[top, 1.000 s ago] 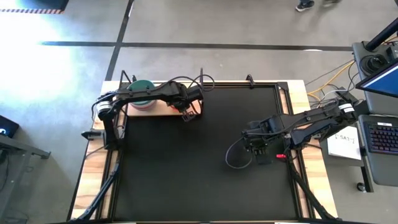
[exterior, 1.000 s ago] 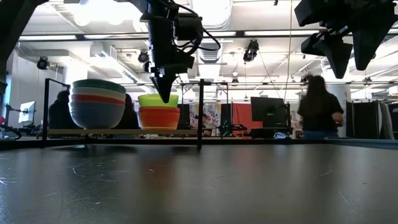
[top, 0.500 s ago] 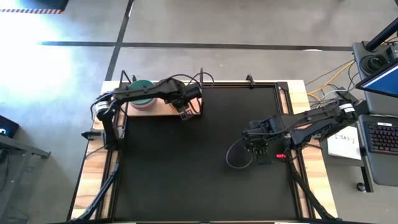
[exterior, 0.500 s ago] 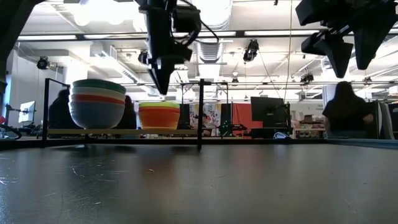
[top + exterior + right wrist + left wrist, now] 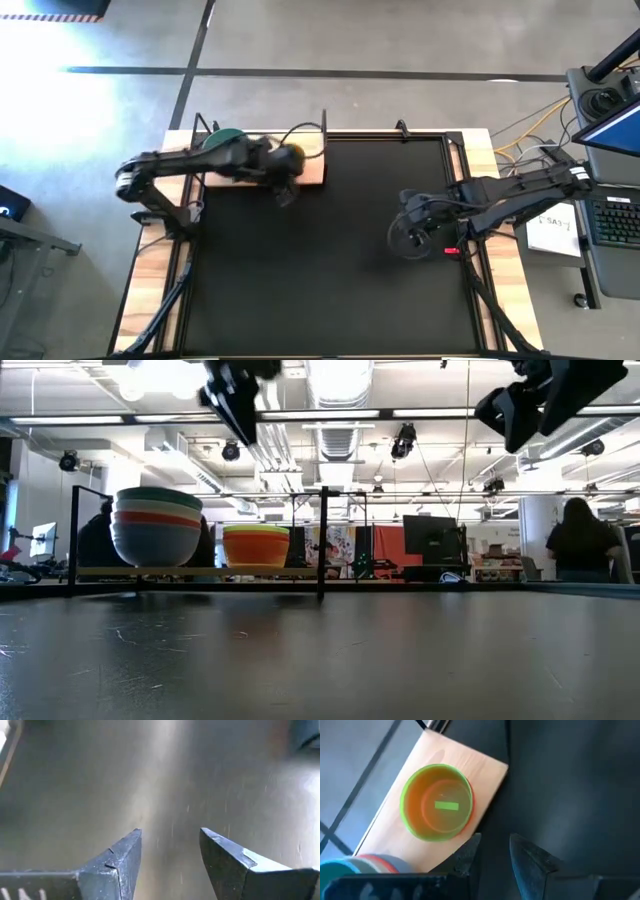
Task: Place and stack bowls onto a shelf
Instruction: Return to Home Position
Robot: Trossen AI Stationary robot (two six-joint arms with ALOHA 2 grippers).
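Observation:
The shelf [image 5: 312,172], a light-wood board with black uprights, stands at the table's far left. On it rest two stacks of bowls. The large stack [image 5: 155,526] is blue-grey, red and white with teal on top. The small stack [image 5: 438,802] is orange with a yellow-green bowl nested on top. My left gripper [image 5: 495,854] hangs open, high above the shelf's near right corner, with nothing between its fingers. My right gripper [image 5: 170,851] is open and empty above the black mat at the right.
The black mat [image 5: 330,260] covers most of the table. A looped cable [image 5: 400,238] hangs by the right arm. A keyboard and papers [image 5: 560,225] lie beyond the table's right edge. People stand in the room behind [image 5: 580,540].
My left gripper has let go of the yellow-green bowl, which has dropped level into the orange stack. The gripper has risen and drawn back toward the table's left and near side. My right gripper has tipped away from straight down.

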